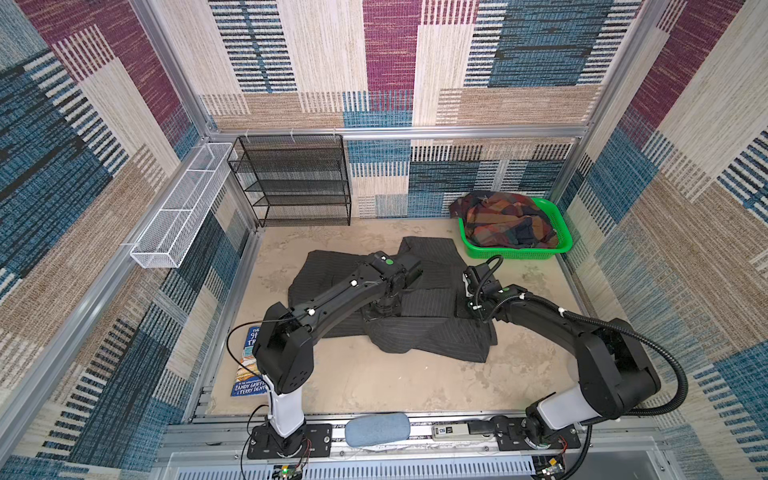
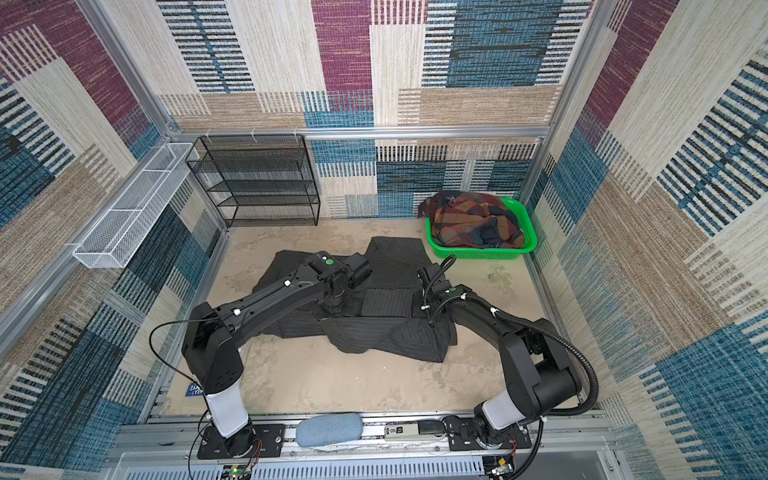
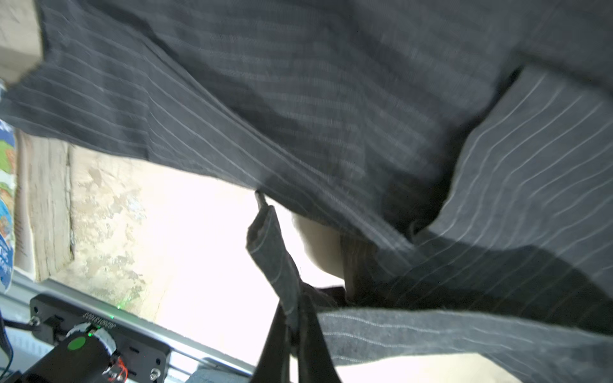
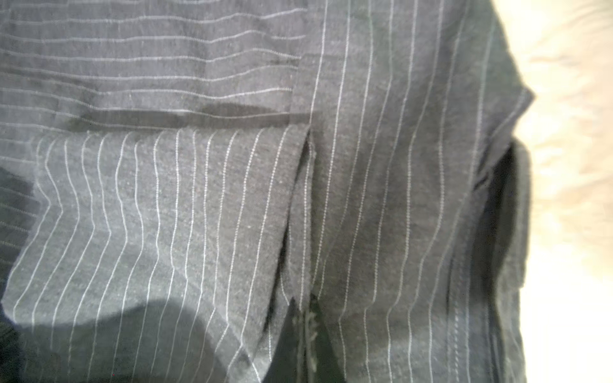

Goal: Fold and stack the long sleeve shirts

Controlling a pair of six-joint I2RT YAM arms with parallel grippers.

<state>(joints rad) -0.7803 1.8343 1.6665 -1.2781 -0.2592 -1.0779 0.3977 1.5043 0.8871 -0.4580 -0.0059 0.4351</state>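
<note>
The pinstriped shirt (image 1: pixel 428 334) lies rumpled on the desk (image 1: pixel 374 382) under both grippers. The left gripper (image 3: pixel 293 320) is clamped on a strip of its edge; the right gripper (image 4: pixel 303 318) pinches a fold. This light, limp cloth will probably sag, so seams hold best. The plaid shirt (image 1: pixel 507 224) sits heaped beyond the right gripper.

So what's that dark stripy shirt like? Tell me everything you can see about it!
The dark stripy shirt is soft charcoal-grey cloth with thin pale pinstripes. It lies rumpled in the middle of the sandy table, with some parts folded over others, so the stripes run in different directions. It is not a neat fold yet. Both arms reach onto it. The left gripper is shut on a strip of its edge, and the right gripper is shut on a fold.
</note>
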